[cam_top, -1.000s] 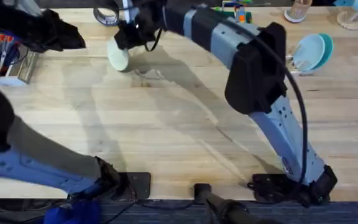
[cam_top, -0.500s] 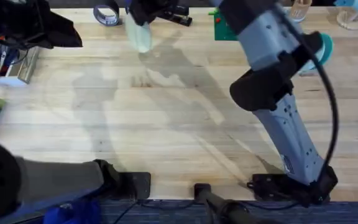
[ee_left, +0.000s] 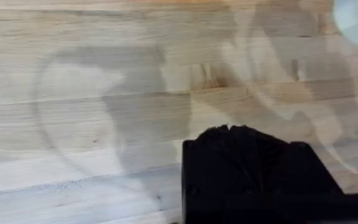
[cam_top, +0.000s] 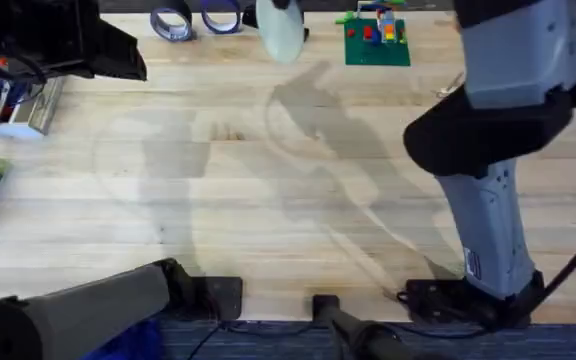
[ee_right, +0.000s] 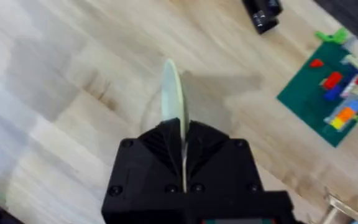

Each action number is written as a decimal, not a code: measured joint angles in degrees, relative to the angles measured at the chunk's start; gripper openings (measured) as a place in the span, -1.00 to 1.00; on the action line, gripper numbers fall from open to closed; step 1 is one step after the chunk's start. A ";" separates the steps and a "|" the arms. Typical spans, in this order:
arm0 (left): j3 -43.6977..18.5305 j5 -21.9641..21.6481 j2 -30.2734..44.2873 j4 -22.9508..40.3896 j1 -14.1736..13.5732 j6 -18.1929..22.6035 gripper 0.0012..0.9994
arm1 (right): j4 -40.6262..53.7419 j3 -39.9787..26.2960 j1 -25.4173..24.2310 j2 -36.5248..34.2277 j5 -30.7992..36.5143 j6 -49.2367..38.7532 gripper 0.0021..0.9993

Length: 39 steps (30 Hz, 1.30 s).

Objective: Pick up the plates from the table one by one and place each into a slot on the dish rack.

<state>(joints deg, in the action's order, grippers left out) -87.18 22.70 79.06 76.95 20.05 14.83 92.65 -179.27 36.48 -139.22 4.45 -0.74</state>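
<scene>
The right gripper (ee_right: 182,149) clamps a cream-yellow plate (ee_right: 171,99) edge-on between its black fingers, holding it clear of the wooden table (cam_top: 268,200). From overhead, the plate (cam_top: 281,30) hangs near the table's far edge, between two tape rolls (cam_top: 196,18) and a green brick baseplate (cam_top: 376,40). The left gripper (ee_left: 247,155) appears as a dark mass above bare planks; its fingers are closed.
</scene>
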 joint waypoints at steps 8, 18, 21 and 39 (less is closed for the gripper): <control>0.00 -0.27 0.01 0.00 -0.10 0.00 -0.92 | 0.01 17.93 -3.16 12.79 0.81 -1.22 -0.94; 0.00 -0.44 0.01 1.42 -0.73 -0.02 -0.92 | 0.01 40.11 -9.14 30.71 6.79 -0.91 -0.94; 0.00 -0.55 0.01 1.92 -2.74 -0.02 -0.92 | 0.01 42.01 -12.21 35.15 7.60 -0.76 -0.94; 0.00 -4.98 0.01 1.61 -21.62 -2.50 -0.92 | -0.27 66.99 -35.83 61.94 8.41 -0.76 -0.94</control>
<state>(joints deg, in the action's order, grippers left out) -87.18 17.72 79.07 78.55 -1.58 12.33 92.38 -112.27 0.65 -77.28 12.86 -1.50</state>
